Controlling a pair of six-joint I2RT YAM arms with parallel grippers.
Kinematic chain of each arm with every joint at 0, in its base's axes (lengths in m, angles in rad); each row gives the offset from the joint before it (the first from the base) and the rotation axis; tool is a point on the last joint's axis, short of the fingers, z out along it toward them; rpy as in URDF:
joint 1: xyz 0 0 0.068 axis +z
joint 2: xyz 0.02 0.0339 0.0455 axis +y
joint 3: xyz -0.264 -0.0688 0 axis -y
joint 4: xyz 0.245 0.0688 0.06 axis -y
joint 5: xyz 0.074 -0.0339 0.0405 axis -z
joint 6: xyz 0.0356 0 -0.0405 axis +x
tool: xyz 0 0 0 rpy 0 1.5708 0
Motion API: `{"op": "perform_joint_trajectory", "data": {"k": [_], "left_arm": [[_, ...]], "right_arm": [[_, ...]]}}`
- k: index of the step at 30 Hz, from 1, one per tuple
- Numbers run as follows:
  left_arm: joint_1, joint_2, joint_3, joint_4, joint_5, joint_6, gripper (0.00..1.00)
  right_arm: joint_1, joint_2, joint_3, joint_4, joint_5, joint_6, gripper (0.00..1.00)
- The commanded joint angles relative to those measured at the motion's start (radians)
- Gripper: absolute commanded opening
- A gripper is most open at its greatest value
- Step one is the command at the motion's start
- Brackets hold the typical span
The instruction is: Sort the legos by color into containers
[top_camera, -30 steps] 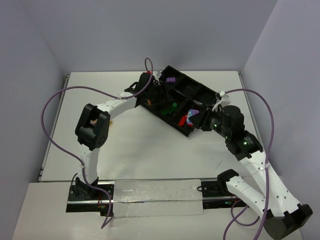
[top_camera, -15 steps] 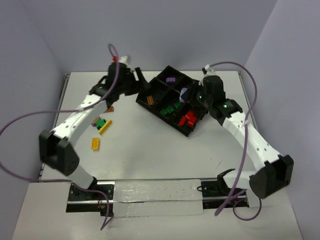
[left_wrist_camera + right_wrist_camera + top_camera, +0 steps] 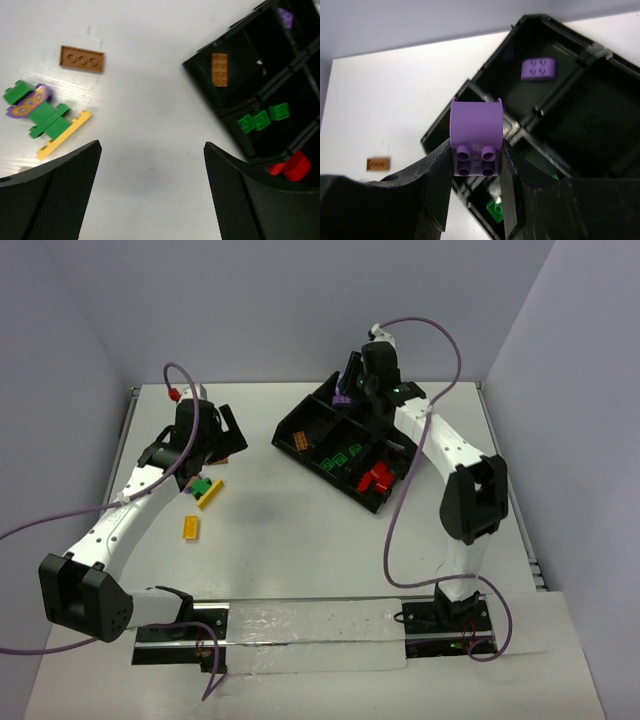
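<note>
Legos, near to far: lone yellow brick point(image 3: 190, 527), then green bricks point(image 3: 45, 117) touching a yellow plate point(image 3: 62, 135) and a purple butterfly piece point(image 3: 27, 102), brown plate point(image 3: 82, 58) beyond. Left gripper point(image 3: 151, 147) hangs over them, jaws wide, nothing held. Risk: that clump may lift as one and mix colours.

Tray point(image 3: 283, 432) further back holds orange, green and red. Right gripper point(image 3: 476, 150) clamps the held purple brick point(image 3: 476, 130) above it, apparently over an inner wall, short of the sorted purple brick point(image 3: 538, 69). Released here, it could bounce into the wrong cell. Studs face the wrist; long axis runs along the fingers.
</note>
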Motion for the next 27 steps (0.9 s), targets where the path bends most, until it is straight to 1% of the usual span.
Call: {"op": "perform_joint_trajectory", "data": {"k": [1,4,11,17,21,22,23,24,27], "left_arm": [[0.020,-0.049,0.014,-0.039,-0.042,0.027,0.93],[0.023,-0.060,0.021,-0.058,-0.041,0.032,0.93],[0.028,-0.110,0.023,-0.068,-0.081,0.030,0.93],[0.030,-0.120,0.030,-0.087,-0.092,0.029,0.93],[0.031,-0.114,0.024,-0.087,-0.088,0.020,0.93],[0.031,-0.115,0.023,-0.085,-0.087,0.016,0.93],[0.031,-0.116,0.023,-0.083,-0.086,0.014,0.93],[0.031,-0.114,0.023,-0.082,-0.084,0.011,0.93],[0.031,-0.117,0.023,-0.082,-0.085,0.006,0.94]], "right_arm": [[-0.004,0.137,0.181,0.001,0.043,-0.007,0.00],[-0.007,0.232,0.266,-0.023,0.051,-0.009,0.03],[-0.035,0.380,0.415,-0.066,0.034,0.009,0.10],[-0.060,0.447,0.488,-0.078,0.019,0.009,0.14],[-0.065,0.495,0.538,-0.097,0.002,-0.004,0.18],[-0.064,0.507,0.543,-0.099,0.000,-0.010,0.20],[-0.064,0.513,0.548,-0.105,0.004,-0.014,0.24],[-0.064,0.516,0.554,-0.113,0.008,-0.020,0.31],[-0.063,0.514,0.547,-0.112,0.005,-0.033,0.44]]}}
